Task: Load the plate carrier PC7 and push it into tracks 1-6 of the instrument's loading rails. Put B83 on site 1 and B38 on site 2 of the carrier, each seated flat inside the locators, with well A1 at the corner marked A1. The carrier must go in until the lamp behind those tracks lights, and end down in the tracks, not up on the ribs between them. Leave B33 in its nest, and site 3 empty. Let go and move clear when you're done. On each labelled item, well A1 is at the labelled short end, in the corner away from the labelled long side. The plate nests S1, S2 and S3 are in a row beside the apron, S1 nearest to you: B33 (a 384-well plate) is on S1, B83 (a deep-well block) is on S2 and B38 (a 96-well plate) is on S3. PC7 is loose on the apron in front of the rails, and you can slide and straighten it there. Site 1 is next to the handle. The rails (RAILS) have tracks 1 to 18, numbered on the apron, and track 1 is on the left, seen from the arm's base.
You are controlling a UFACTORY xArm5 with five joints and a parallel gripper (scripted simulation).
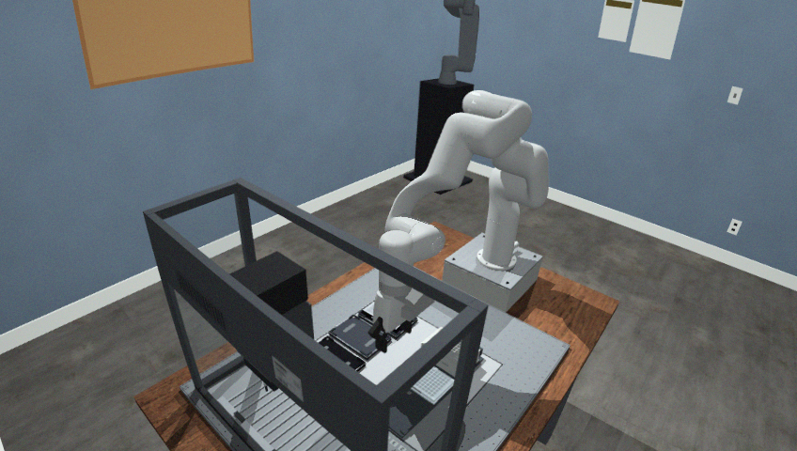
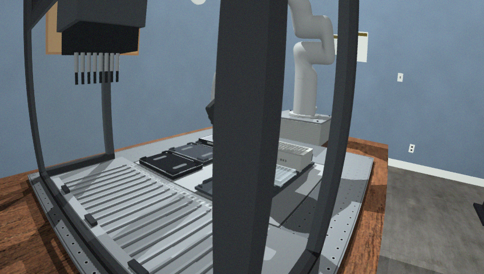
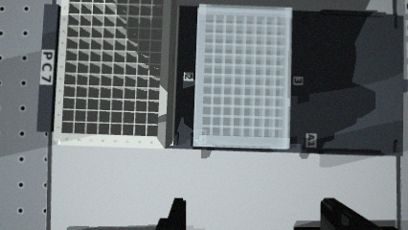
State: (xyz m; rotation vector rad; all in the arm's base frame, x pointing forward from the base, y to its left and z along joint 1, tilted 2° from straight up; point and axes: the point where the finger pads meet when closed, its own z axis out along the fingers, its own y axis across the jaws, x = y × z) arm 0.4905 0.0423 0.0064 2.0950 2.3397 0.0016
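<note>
PC7 (image 3: 345,43) (image 2: 204,185) lies on the apron before the rails, its handle (image 3: 46,107) at the left in the wrist view. B83 (image 3: 110,72) (image 1: 460,357) (image 2: 295,154), a tall pale block, stands on site 1 beside the handle. B38 (image 3: 244,77) (image 1: 433,384) (image 2: 284,174), a pale translucent plate, lies on site 2. Both look level. Site 3, beside mark A1, is empty. B33 (image 2: 208,137) is in nest S1, mostly hidden. My gripper (image 1: 395,334) (image 3: 254,213) is open and empty above the nests, to the carrier's side. Well A1 on each item is too small to read.
Empty nests S2 (image 1: 354,334) (image 2: 190,149) and S3 (image 1: 336,352) (image 2: 169,165) lie beside the apron. The ribbed rails (image 1: 279,413) (image 2: 136,203) lie beyond, under a dark frame (image 1: 335,363) (image 2: 249,101) with posts. A pipetting head (image 2: 100,37) hangs over the rails. No lit lamp is visible.
</note>
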